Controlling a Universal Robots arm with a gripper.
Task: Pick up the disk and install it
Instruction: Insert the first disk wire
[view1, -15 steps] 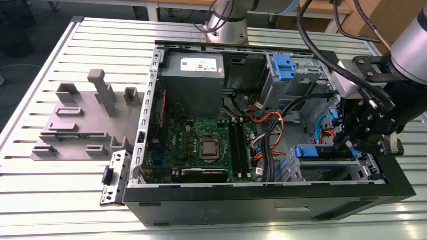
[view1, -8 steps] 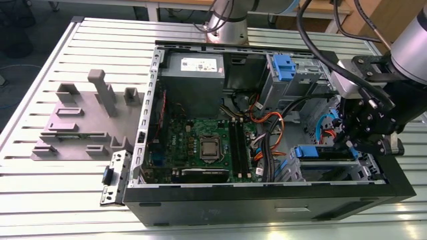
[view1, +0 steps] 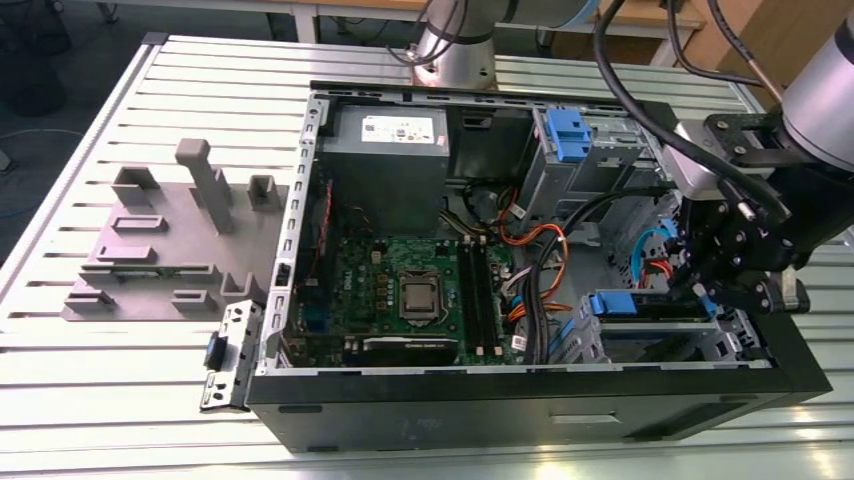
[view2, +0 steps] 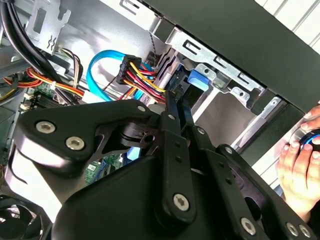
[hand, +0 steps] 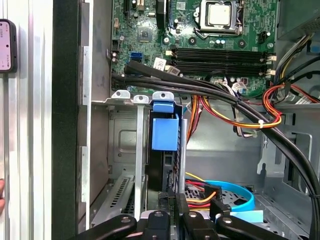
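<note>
The disk (view1: 621, 303) stands on edge in the lower drive bay of the open computer case (view1: 534, 395), at the exterior view's right. Its blue handle end faces the motherboard (view1: 414, 290). My gripper (view1: 703, 290) hangs over the bay at the end away from the handle. In the first wrist view the blue handle (hand: 165, 132) (view2: 197, 79) lies just beyond my fingertips (hand: 181, 202). The disk's dark upper edge runs back between them, and my gripper (hand: 172, 207) (view2: 176, 97) looks shut on it.
Orange, yellow and black cables (hand: 235, 107) and a blue data cable (view2: 97, 70) crowd the bay. Another blue carrier (view1: 567, 135) sits in the upper bay. A grey slotted holder (view1: 174, 240) lies on the table at the left. A person's hand (view2: 300, 170) rests beside the case.
</note>
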